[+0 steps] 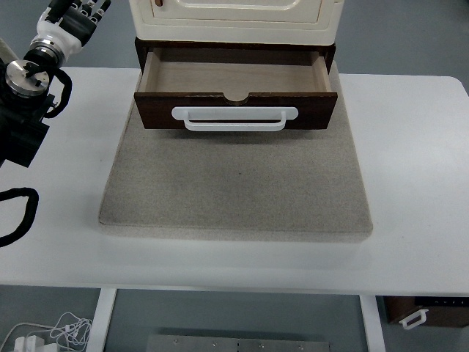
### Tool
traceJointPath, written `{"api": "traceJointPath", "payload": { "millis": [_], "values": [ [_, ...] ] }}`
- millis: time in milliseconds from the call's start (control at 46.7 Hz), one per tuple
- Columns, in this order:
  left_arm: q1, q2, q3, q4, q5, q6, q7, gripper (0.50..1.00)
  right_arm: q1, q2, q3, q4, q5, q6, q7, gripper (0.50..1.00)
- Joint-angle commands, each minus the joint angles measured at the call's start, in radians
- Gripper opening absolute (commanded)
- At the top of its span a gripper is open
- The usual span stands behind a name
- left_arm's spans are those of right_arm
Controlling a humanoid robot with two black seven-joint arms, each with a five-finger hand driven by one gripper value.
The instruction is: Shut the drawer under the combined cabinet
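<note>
Drawer (235,94) under the cream cabinet (234,18) stands pulled out toward the camera, its pale wooden inside bare; its white handle (234,119) runs across the dark brown front; cabinet and drawer sit at the far edge of a grey mat (236,187) on the white worktop (418,183); the left hand (73,18) hangs at the top-left corner, well apart from the drawer; whether its fingers are spread or curled cannot be told.
</note>
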Motion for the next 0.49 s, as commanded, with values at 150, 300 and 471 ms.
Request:
{"api": "traceJointPath", "payload": {
  "millis": [150,300,471],
  "values": [
    [-0.003,0.015,0.0,0.001,0.012,-0.035,0.0,1.0,-0.001,0.0,0.0,0.0,0.0,0.0,0.0,0.952],
    [-0.012,0.015,0.0,-0.001,0.012,-0.032,0.0,1.0,0.001,0.0,0.0,0.0,0.0,0.0,0.0,0.952],
    [-0.056,0.024,0.005,-0.001,0.012,-0.032,0.0,1.0,-0.001,0.0,0.0,0.0,0.0,0.0,0.0,0.952]
  ]
}}
